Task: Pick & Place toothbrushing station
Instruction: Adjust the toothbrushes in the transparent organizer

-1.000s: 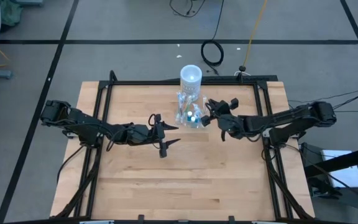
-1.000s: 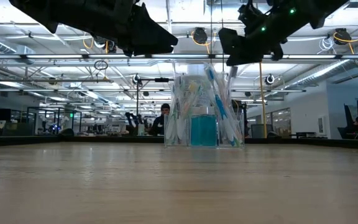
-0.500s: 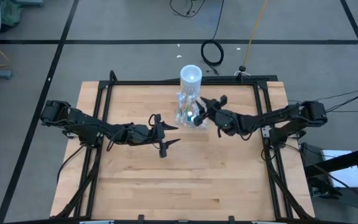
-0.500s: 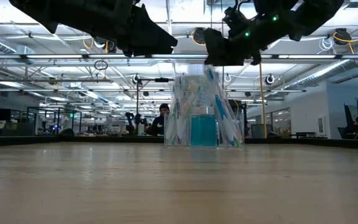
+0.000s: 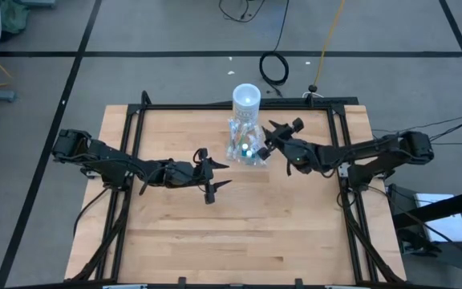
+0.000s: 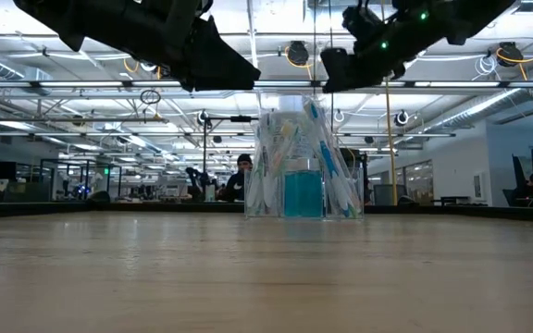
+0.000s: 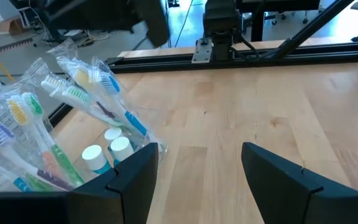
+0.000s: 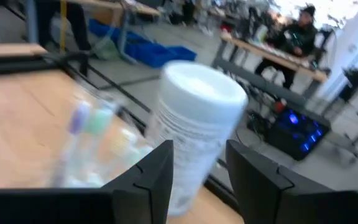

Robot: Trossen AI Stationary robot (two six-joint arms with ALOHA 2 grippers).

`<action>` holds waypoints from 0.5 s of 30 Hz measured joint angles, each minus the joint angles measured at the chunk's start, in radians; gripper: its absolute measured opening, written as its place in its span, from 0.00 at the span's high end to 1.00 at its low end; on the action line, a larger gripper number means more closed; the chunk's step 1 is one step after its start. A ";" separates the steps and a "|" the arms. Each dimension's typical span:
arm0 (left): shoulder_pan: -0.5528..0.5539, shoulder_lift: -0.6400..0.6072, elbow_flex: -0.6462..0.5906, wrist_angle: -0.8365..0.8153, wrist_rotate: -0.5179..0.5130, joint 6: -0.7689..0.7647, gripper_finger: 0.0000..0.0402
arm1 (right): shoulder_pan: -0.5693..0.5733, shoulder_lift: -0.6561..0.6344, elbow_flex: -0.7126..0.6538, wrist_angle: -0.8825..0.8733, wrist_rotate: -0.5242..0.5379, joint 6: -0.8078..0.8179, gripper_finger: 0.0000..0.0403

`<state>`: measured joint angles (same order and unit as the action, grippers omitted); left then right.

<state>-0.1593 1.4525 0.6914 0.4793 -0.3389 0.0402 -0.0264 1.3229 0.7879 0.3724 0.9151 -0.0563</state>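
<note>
The toothbrushing station (image 5: 245, 149) is a clear container that stands upright on its base on the far middle of the table. It holds wrapped toothbrushes (image 7: 73, 99) and white-capped blue tubes (image 7: 106, 149), and also shows in the low view (image 6: 303, 166). My right gripper (image 5: 265, 145) hangs open just to the container's right and above its rim (image 6: 339, 72), with nothing between its fingers (image 8: 201, 180). My left gripper (image 5: 218, 176) stays open in the air to the container's near left (image 7: 197, 180).
A taller white cylinder (image 5: 246, 98) stands right behind the container at the table's far edge (image 8: 194, 118). A black frame rail (image 5: 231, 107) runs round the tabletop. Bare wood (image 5: 239, 233) stretches toward the near edge. People sit in the room beyond.
My right gripper swung toward the container, then drew back a little toward the table's right edge. Meanwhile it rolled about its own axis and opened. The container and toothbrushes have stayed where they were.
</note>
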 joint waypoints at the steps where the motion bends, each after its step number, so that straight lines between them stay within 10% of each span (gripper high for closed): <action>1: 0.000 0.000 0.000 0.000 0.000 -0.001 0.40 | -0.013 0.000 0.000 -0.028 -0.001 0.021 0.66; 10: 0.000 0.000 0.000 0.001 0.000 -0.005 0.40 | -0.125 0.016 -0.001 -0.156 -0.017 0.098 0.67; 15: 0.000 0.000 0.000 0.002 0.000 -0.005 0.40 | -0.160 0.018 -0.001 -0.168 -0.206 0.127 0.67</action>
<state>-0.1594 1.4525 0.6914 0.4812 -0.3389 0.0353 -0.1868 1.3409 0.7868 0.2048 0.7096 0.0708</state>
